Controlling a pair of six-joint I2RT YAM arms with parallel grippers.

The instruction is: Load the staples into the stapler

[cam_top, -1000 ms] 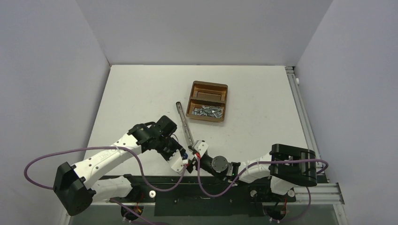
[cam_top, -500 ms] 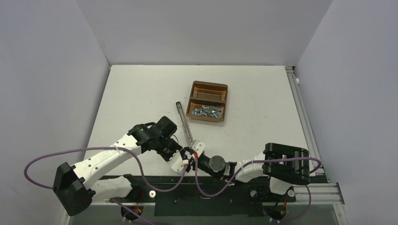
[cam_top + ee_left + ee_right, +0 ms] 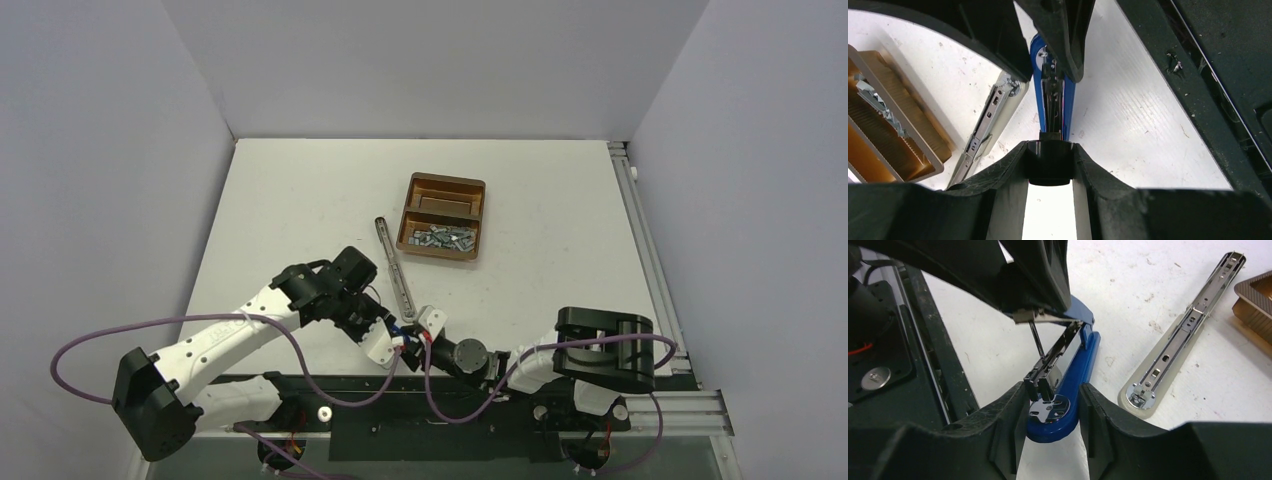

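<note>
The blue stapler (image 3: 410, 337) is held tilted above the near table edge, its silver magazine (image 3: 1060, 352) raised off the blue base (image 3: 1083, 365). My left gripper (image 3: 393, 343) is shut on the stapler's black rear end (image 3: 1050, 162). My right gripper (image 3: 430, 326) faces it, its fingers (image 3: 1008, 415) closed against both sides of the base's front end with the anvil plate (image 3: 1050, 410). The staples (image 3: 443, 238) lie in a loose silver pile in the near compartment of the brown tray (image 3: 446, 185), away from both grippers.
A long beige and chrome stapler arm (image 3: 394, 265) lies detached on the table between the stapler and the tray; it also shows in the right wrist view (image 3: 1178, 340) and the left wrist view (image 3: 990, 125). The black mounting rail (image 3: 470, 405) runs just on the near side of the grippers.
The right arm's elbow and forearm have swung left, and its gripper has moved slightly lower and closed further. The left arm and the stapler have hardly moved.
</note>
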